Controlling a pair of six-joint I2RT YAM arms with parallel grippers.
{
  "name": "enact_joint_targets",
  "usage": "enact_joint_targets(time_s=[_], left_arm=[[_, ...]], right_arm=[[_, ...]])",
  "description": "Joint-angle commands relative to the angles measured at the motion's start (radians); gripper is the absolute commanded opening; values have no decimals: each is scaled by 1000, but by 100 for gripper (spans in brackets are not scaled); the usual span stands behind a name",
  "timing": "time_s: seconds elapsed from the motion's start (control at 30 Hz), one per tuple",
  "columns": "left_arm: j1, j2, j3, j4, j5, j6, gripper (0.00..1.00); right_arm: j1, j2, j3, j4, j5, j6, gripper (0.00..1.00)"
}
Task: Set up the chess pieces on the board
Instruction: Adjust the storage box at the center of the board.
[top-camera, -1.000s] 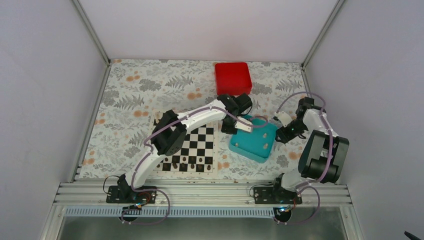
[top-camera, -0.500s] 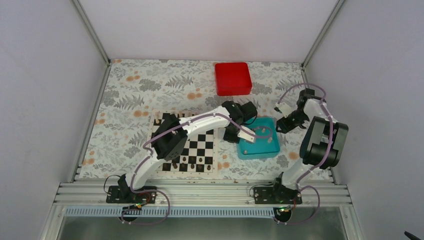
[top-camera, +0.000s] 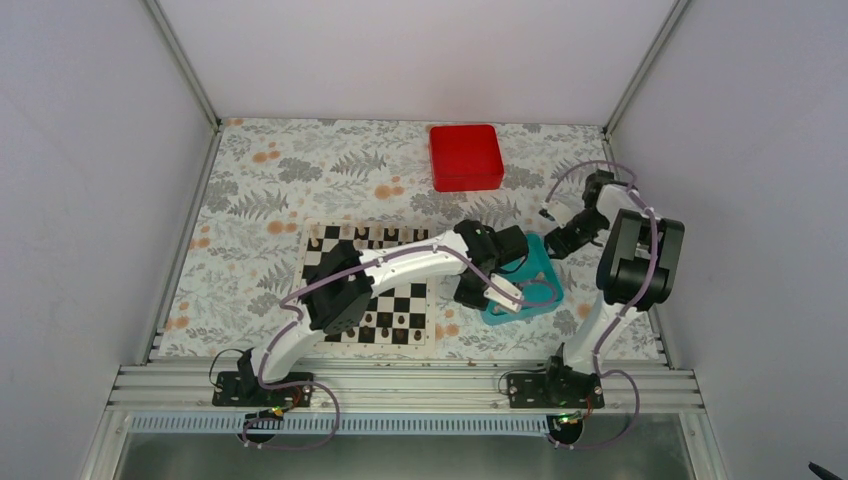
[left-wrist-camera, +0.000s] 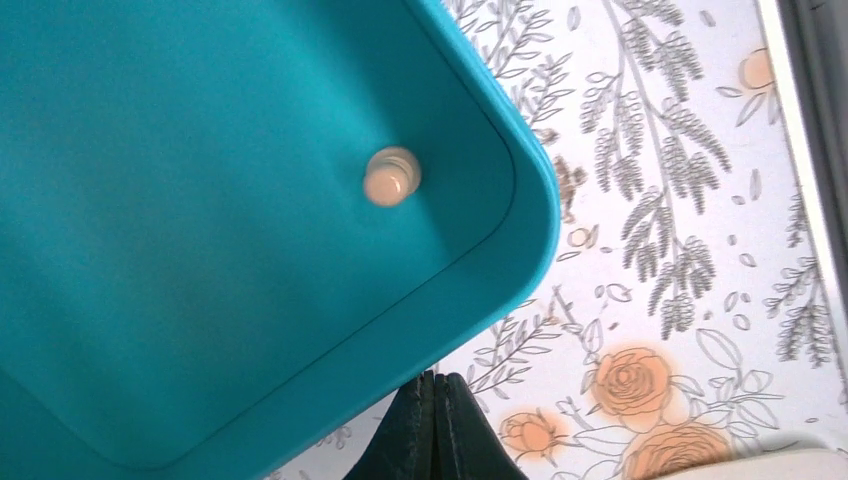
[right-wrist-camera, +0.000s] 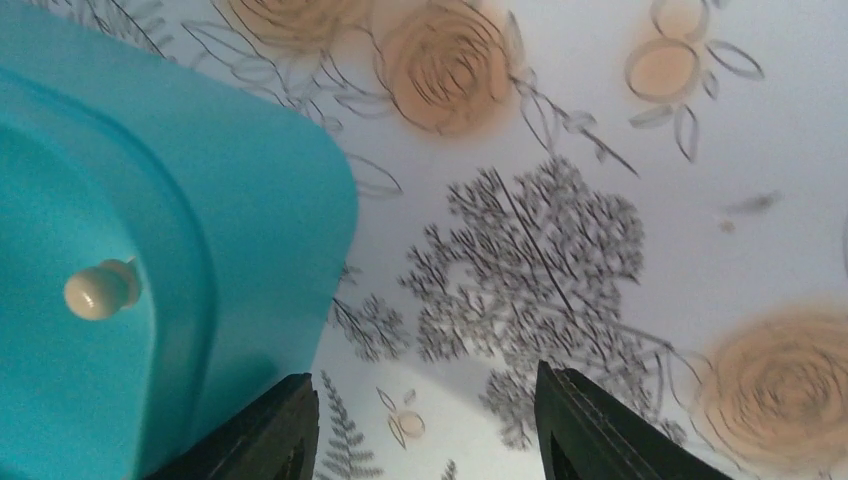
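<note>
A teal tray (left-wrist-camera: 200, 230) fills the left wrist view, with one pale chess piece (left-wrist-camera: 392, 177) lying near its rounded corner. My left gripper (left-wrist-camera: 438, 385) is shut, its tips against the underside of the tray's rim. From above, the left gripper (top-camera: 510, 300) reaches over the board (top-camera: 410, 272) to the tray (top-camera: 540, 270), which looks tilted. My right gripper (right-wrist-camera: 425, 400) stands open over the floral cloth just beside the tray's corner (right-wrist-camera: 250, 220), nothing between its fingers; a pale piece (right-wrist-camera: 100, 290) lies inside that tray. In the top view the right gripper (top-camera: 553, 243) is at the tray's far right edge.
Dark brown pieces (top-camera: 380, 322) stand in the board's near rows. A red box (top-camera: 465, 157) sits at the back of the table. White walls close in both sides, and a metal rail (top-camera: 400, 385) runs along the near edge.
The left gripper has slid toward the near right with the teal tray, which went from raised to flat to tilted. The right gripper has moved along beside the tray toward the far side.
</note>
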Motion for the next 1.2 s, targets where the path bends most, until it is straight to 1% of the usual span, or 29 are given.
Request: enact_joint_targets(time_s=[0.0, 0.1, 0.47, 0.6, 0.67, 0.8, 1.0, 1.17], left_arm=[[-23, -26, 2, -30, 49, 6, 2], [-30, -11, -4, -36, 51, 8, 2], [-63, -13, -11, -41, 128, 18, 2], [-85, 0, -9, -48, 142, 26, 2], [-86, 2, -3, -59, 161, 34, 2], [-127, 9, 14, -66, 169, 40, 2], [-141, 38, 65, -90, 206, 45, 2], [-151, 62, 81, -85, 202, 48, 2]], right_arm=[[61, 28, 39, -26, -26, 22, 57], [91, 34, 56, -38, -30, 32, 57], [185, 78, 133, -93, -26, 56, 58], [222, 101, 158, -109, -24, 56, 60], [239, 111, 174, -119, -22, 58, 61], [268, 133, 205, -131, -21, 66, 62], [304, 161, 258, -148, -30, 72, 63], [338, 190, 290, -169, -39, 69, 63]])
